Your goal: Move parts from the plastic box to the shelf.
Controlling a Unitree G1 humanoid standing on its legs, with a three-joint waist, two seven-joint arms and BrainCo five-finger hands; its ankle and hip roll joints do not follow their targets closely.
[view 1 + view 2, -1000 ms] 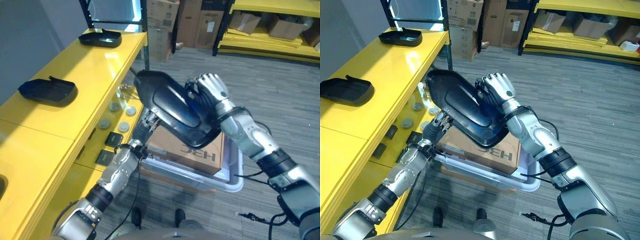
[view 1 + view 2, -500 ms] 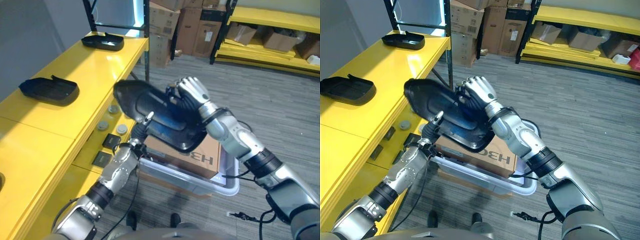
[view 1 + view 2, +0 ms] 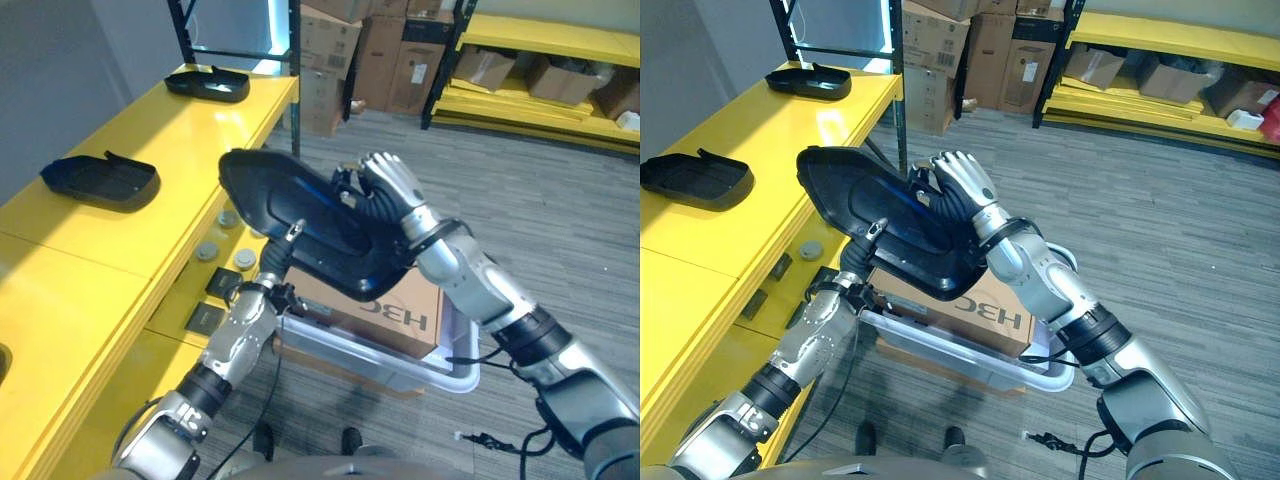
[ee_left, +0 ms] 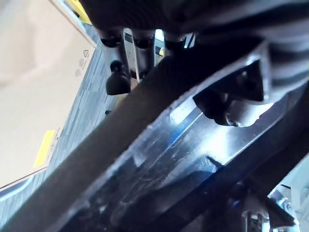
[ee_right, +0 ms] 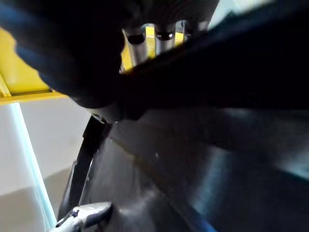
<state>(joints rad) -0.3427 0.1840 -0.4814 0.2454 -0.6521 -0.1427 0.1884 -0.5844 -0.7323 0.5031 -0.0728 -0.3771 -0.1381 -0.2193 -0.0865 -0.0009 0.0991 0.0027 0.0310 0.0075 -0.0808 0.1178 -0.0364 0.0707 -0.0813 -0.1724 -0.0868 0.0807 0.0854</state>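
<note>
Black plastic part [image 3: 310, 222], a long glossy shell, is held in the air by both hands above the clear plastic box [image 3: 455, 367], just off the front edge of the yellow shelf [image 3: 150, 170]. The right hand [image 3: 392, 190] clenches its far rim, fingers curled over the top. The left hand [image 3: 272, 275] reaches up from below; its own wrist view shows dark-tipped fingers [image 4: 117, 83] on one side of the part's edge and the thumb [image 4: 236, 108] pressed on the other, a pinch the head views hide. The right wrist view shows fingers [image 5: 136, 42] hooked over the rim with the yellow shelf behind.

Compared with half a second ago, the part sits a little higher and tilted more toward the shelf.

Two more black parts [image 3: 100, 180] [image 3: 207, 82] lie on the shelf top. A cardboard box [image 3: 385, 312] sits in the plastic box on grey floor [image 3: 560, 210], with cartons and yellow racks [image 3: 540, 60] beyond.
</note>
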